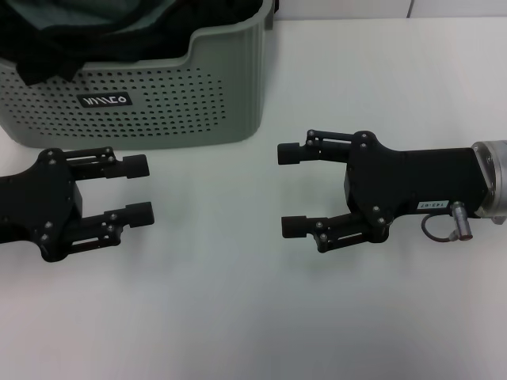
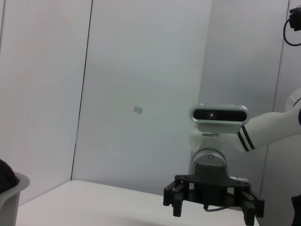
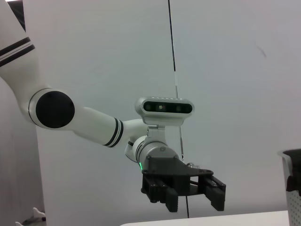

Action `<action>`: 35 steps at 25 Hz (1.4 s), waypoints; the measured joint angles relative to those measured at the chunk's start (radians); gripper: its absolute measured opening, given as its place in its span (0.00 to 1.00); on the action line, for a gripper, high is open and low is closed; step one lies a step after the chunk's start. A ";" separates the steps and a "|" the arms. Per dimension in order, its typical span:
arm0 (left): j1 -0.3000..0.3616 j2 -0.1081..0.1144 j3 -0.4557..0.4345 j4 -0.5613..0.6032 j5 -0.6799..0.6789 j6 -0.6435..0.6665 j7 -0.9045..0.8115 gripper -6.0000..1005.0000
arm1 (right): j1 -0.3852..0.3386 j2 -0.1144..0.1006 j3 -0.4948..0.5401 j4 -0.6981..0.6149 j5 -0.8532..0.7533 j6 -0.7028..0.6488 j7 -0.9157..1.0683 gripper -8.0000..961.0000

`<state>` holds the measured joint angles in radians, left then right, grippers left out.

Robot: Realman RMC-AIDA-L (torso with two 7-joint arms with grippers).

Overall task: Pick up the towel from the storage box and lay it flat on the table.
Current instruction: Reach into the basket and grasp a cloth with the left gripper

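Note:
The storage box [image 1: 158,103], pale grey-green with round holes and a black label, stands at the far left of the white table [image 1: 238,317]. The dark grey-green towel [image 1: 119,16] lies bunched inside it, with black folds hanging over the rim. My left gripper [image 1: 139,188] is open and empty just in front of the box, above the table. My right gripper [image 1: 290,190] is open and empty, facing it from the right. The left wrist view shows the right gripper [image 2: 212,211] and a box corner [image 2: 9,197]. The right wrist view shows the left gripper [image 3: 194,201].
A white wall stands behind both arms in the wrist views. The box edge [image 3: 292,188] shows at the side of the right wrist view. Bare tabletop stretches in front of and between the grippers.

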<state>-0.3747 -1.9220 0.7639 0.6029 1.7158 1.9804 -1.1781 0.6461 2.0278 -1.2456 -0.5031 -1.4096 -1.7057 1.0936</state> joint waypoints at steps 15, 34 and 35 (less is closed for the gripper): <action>0.005 -0.002 -0.007 0.000 -0.004 0.000 -0.002 0.58 | -0.008 0.000 0.000 0.000 0.000 0.004 0.000 0.90; -0.119 -0.077 -0.164 0.915 0.202 -0.569 -0.896 0.57 | -0.060 -0.001 0.011 0.034 0.028 0.085 -0.003 0.90; -0.148 -0.066 -0.160 0.908 0.282 -0.609 -0.935 0.57 | -0.067 -0.001 0.011 0.034 0.034 0.086 -0.004 0.90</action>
<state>-0.5224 -1.9880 0.6039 1.5108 1.9973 1.3717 -2.1136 0.5788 2.0267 -1.2344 -0.4695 -1.3757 -1.6200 1.0892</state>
